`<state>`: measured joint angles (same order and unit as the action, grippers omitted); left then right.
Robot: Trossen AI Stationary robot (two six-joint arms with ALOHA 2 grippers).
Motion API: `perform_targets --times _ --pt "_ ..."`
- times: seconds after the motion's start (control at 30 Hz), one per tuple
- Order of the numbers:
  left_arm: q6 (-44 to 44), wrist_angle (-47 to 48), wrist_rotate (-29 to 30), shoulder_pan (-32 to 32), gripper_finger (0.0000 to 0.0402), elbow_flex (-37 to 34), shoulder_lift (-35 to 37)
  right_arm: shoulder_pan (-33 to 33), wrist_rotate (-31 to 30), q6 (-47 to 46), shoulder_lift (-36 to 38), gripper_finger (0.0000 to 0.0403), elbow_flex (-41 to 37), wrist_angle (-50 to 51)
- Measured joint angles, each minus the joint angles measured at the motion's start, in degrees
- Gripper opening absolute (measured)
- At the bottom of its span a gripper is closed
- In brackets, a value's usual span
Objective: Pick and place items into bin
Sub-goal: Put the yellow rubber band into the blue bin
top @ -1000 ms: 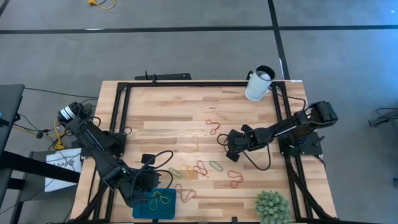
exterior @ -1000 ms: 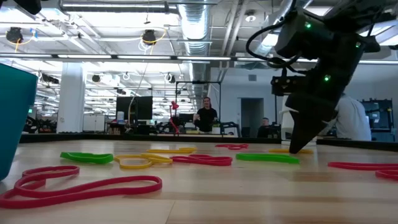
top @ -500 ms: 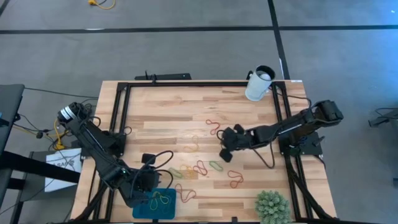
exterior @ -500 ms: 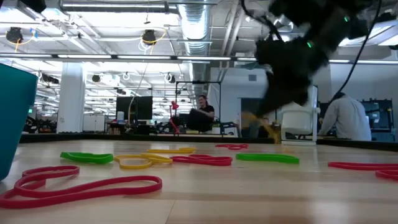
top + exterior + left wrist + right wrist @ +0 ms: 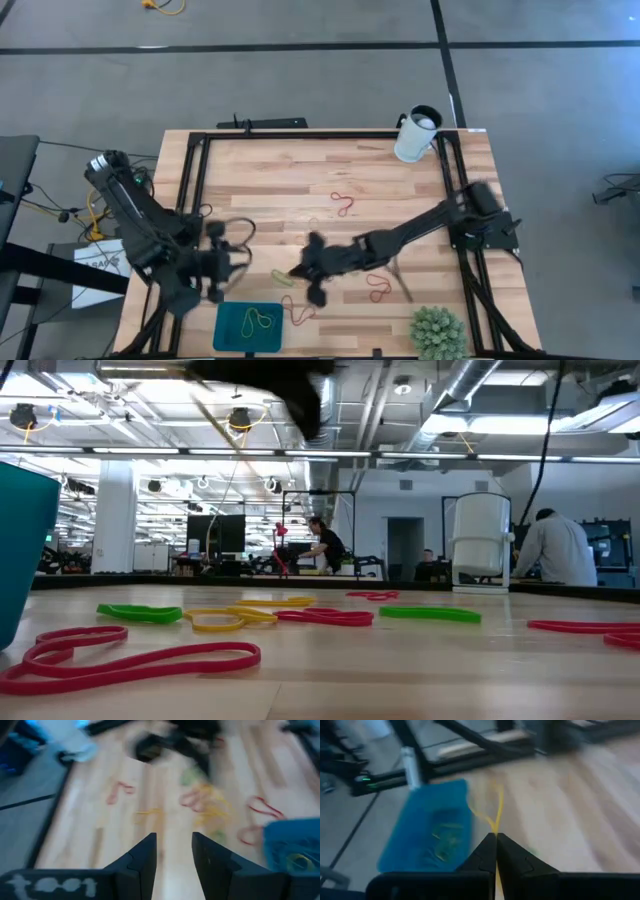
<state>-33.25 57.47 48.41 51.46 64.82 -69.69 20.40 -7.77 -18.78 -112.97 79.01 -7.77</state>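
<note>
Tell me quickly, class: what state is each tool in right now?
Left tool: open, holding nothing, beside the bin.
Right tool: shut on a yellow rubber band, heading toward the bin.

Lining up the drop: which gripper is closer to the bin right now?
Right, narrowly. The right gripper, shut on a yellow band, hovers just beyond the bin's far right corner. The left gripper, fingers open and empty, sits beyond its far left corner.

Parted fingers [image 5: 145, 862] over blurred, seemingly red and yellow bands [image 5: 207, 805]
</note>
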Motion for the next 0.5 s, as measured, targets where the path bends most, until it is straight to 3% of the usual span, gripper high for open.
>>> perform_targets --times 0.17,0.33,0.5 --pt "-3.86 3.21 4.0 -0.02 0.0114 -0.9 4.0 1.02 7.03 5.93 -12.69 0.0 20.4 2.62" --pt "-4.08 4.01 2.94 0.0 0.0114 -1.25 4.15 0.99 11.61 8.32 -24.38 0.0 40.04 13.12" --pt "-4.31 4.52 1.8 0.0 0.0114 -1.25 3.98 0.98 13.88 8.3 -34.37 0.0 53.55 18.63"
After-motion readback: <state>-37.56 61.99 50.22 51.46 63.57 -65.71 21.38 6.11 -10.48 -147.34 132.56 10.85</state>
